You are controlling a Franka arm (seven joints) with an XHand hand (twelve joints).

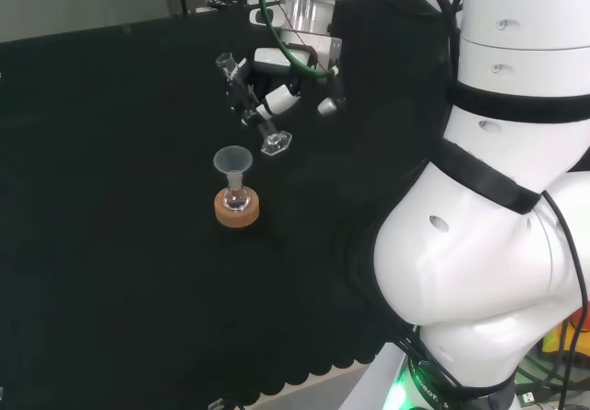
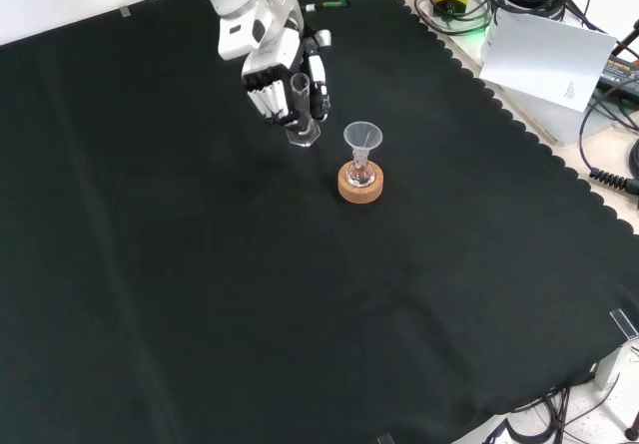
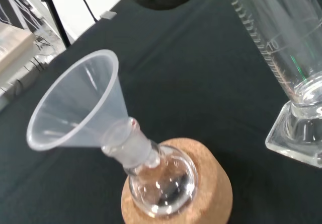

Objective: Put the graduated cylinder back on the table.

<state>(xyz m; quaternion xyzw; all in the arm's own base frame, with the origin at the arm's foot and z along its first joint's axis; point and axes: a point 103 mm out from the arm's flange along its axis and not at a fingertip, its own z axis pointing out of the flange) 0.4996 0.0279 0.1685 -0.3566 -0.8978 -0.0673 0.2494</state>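
A clear graduated cylinder (image 1: pixel 249 106) with a hexagonal foot (image 1: pixel 276 143) is tilted in the head view, its mouth toward the far left. In the front view the cylinder (image 2: pixel 302 107) has its foot raised, well clear of the cloth. The hand (image 2: pixel 275 73) is shut on the cylinder, fingers curled round its tube; the hand (image 1: pixel 281 87) sits to the cylinder's right in the head view. The wrist view has the cylinder's marked tube and foot (image 3: pixel 297 118) close by.
A small round flask (image 2: pixel 360 173) with a plastic funnel (image 2: pixel 362 137) in its neck stands on a cork ring (image 2: pixel 360 187) just right of the cylinder in the front view. The arm's white links (image 1: pixel 489 198) stand at the head view's right.
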